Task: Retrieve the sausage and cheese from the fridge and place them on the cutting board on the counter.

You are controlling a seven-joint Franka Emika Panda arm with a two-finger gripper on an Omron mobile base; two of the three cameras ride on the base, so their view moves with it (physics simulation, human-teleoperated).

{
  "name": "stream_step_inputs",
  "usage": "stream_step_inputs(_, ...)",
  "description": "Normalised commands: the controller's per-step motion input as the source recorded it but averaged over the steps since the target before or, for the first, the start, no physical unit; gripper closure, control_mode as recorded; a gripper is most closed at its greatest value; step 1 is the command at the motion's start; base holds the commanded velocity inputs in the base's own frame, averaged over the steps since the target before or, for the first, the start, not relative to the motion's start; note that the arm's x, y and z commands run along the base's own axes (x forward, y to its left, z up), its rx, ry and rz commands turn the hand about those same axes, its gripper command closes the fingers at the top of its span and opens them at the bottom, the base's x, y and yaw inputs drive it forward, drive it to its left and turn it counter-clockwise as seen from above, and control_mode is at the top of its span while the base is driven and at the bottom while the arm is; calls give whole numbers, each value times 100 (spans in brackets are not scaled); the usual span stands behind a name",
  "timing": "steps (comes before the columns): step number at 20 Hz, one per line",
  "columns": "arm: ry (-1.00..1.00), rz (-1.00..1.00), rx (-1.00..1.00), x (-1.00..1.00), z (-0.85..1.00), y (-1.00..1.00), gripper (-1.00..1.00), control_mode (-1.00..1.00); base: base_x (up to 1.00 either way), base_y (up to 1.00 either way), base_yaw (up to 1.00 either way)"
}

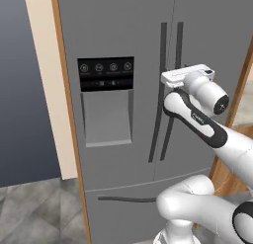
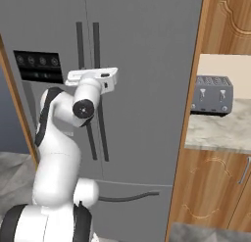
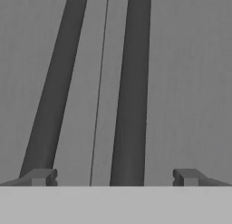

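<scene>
The fridge (image 1: 128,40) stands with both grey doors shut, so the sausage and cheese are hidden and the cutting board is out of view. Two dark bar handles (image 1: 159,90) run down the doors' meeting edge. My gripper (image 1: 181,74) is held level at the handles' upper part, pointing at the doors. In the hand view the gripper (image 3: 113,177) is open, with its fingertips (image 3: 188,177) wide apart. One dark handle (image 3: 131,91) stands between them and the other handle (image 3: 54,91) rises over the left fingertip. Nothing is held. From the right base view the gripper (image 2: 93,75) sits against the handles (image 2: 95,40).
A black dispenser panel (image 1: 106,73) sits on the left door. A bottom drawer handle (image 2: 132,196) runs below. To the right, a wooden cabinet side (image 2: 193,113) borders the fridge, and the marbled counter (image 2: 220,131) carries a grey toaster (image 2: 211,94).
</scene>
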Motion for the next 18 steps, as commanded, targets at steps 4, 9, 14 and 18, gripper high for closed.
stream_step_inputs(4, 4, 0, 1, 84, 0, -47, -100, -100, 0, 0, 0)
stream_step_inputs(9, 7, 0, 4, 78, 0, -59, -100, -100, 0, 0, 0)
stream_step_inputs(14, 9, 3, 8, 92, -16, -38, 100, -100, 0, 0, 0)
stream_step_inputs(18, 18, 21, 10, 67, -43, -12, 100, -100, 0, 0, 0)
